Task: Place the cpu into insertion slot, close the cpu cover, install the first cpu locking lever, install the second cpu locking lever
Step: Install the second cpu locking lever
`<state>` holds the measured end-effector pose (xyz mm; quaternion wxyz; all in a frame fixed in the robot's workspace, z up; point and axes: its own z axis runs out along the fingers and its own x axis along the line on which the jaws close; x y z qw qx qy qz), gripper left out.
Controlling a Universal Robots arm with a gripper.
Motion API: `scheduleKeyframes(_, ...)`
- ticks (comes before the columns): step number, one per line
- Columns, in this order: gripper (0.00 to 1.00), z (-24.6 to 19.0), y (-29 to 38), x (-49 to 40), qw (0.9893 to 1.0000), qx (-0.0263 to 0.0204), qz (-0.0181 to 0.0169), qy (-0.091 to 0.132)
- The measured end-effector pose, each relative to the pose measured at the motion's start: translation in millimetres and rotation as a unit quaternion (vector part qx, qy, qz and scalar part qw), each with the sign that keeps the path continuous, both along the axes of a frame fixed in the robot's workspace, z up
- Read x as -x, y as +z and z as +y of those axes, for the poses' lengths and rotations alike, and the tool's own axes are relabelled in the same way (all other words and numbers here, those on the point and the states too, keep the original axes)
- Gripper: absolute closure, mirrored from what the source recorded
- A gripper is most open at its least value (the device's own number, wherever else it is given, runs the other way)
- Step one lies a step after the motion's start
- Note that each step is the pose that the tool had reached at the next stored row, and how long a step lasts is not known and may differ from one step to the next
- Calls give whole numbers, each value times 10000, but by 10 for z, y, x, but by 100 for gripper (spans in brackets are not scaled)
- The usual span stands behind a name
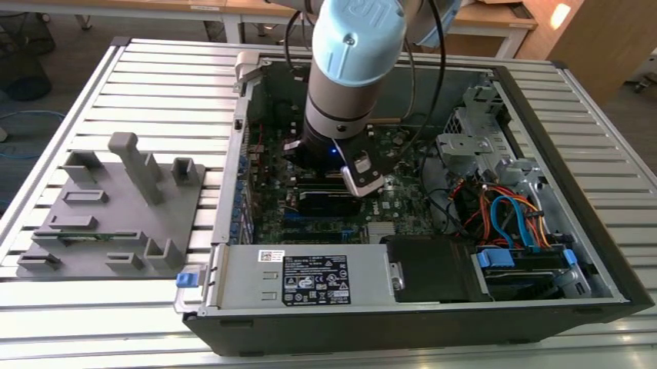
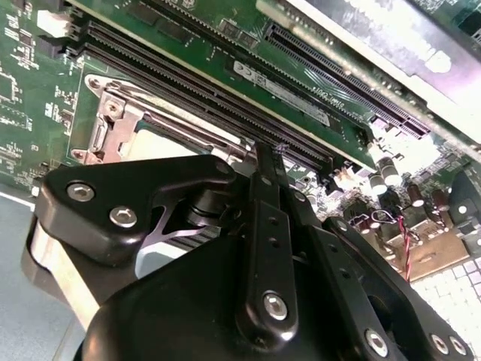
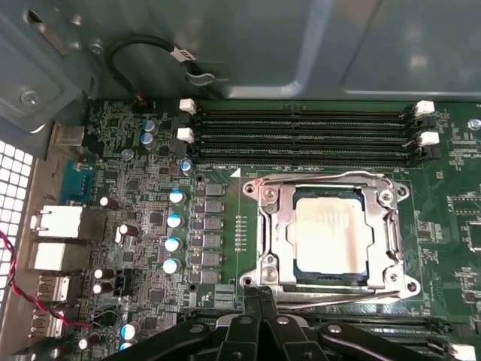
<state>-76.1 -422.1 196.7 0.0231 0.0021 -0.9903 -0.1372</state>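
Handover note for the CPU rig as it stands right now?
Gripper: fingers together, at the near edge of the insertion slot, on or beside the thin lever wire there; contact can't be confirmed.
The cpu sits in the insertion slot, silver top showing.
The cpu cover lies down flat around the chip.
Done: cpu placed, cover closed.
Open: whether either locking lever is latched can't be told from these views; check both.
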Motion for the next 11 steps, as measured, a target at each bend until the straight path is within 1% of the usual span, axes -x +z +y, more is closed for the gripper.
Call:
scheduleKeyframes(3,90,-1,-12,10,10000,-32,0,1)
scheduleKeyframes(8,90,0,-28,20,9999,-126,0,0)
scheduleKeyframes(11,90,0,-38,25,9999,-164,0,0)
